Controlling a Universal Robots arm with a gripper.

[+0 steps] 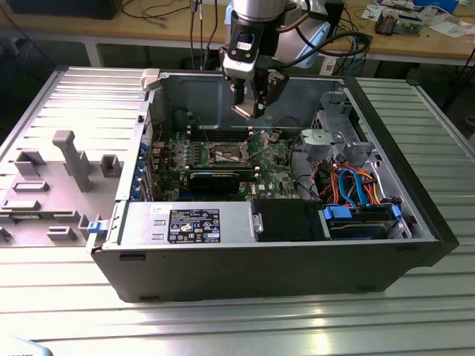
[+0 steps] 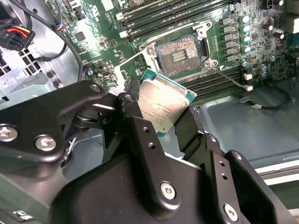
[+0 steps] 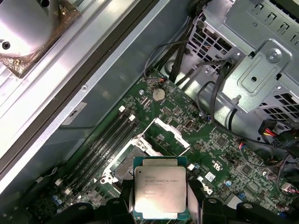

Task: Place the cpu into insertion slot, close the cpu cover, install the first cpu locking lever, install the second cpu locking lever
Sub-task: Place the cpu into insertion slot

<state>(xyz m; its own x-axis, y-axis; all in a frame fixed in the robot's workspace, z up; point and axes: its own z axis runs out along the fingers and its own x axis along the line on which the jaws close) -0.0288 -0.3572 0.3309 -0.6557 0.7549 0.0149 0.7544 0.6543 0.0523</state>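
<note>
An open black computer case [image 1: 260, 274] lies on its side on a ribbed metal table [image 1: 223, 326], taking up the centre of the exterior view, its steel walls bare and grey inside. On its floor sits the green board [image 1: 278, 174], matte and crowded with small parts, with long dark memory slots running beside the socket.

The black metal gripper [image 1: 250, 111] hangs at the upper centre of the exterior view, above the board and clear of it. Its jaws are clamped on two opposite edges of the cpu [image 3: 160, 191], seen in both wrist views. The insertion slot [image 2: 180, 56] lies below, near the chip but apart from it: a small square with a dark, finely pinned centre and a bright silver surround.

The cover [image 3: 170, 129], a thin silver frame with a large square window, stands swung open beside the slot, and green board shows through the window. The cpu is a flat square, its silvery lid dull and lightly smudged, ringed by a tan-green rim.

By this showing none of the four steps is finished: the chip is carried but not seated, the cover is up, and both levers look to remain undone
</note>
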